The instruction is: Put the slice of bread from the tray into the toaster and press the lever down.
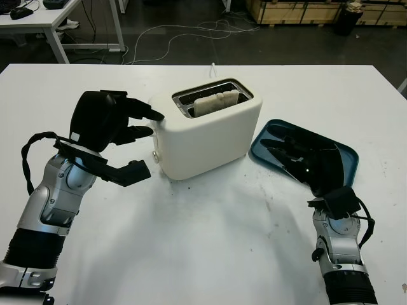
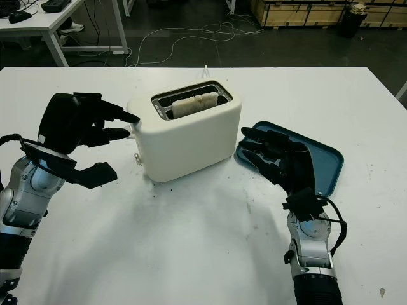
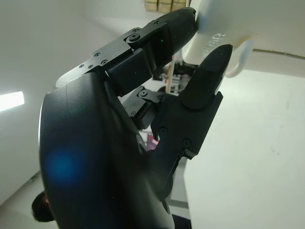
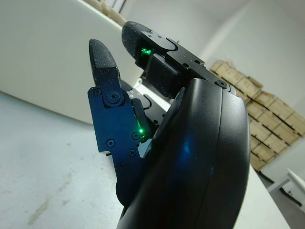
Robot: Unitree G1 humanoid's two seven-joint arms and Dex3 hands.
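A cream toaster [image 1: 210, 133] stands mid-table with a slice of bread [image 1: 216, 101] upright in its slot. My left hand [image 1: 137, 130] is at the toaster's left end, holding nothing, with one fingertip touching the top corner just above the small lever knob [image 1: 154, 154]. In the left wrist view the fingers [image 3: 205, 81] reach up against the toaster's white wall [image 3: 267, 24]. My right hand [image 1: 299, 155] is open, hovering over the dark blue tray [image 1: 346, 155] to the right of the toaster. The toaster's side [image 4: 43, 57] stands just beyond its fingers [image 4: 107, 76] in the right wrist view.
The white table [image 1: 210, 241] stretches wide in front of the toaster. A white cord [image 1: 213, 68] runs off the back edge. Behind the table are a desk [image 1: 44, 22], cables on the floor and wooden pallets [image 1: 299, 9].
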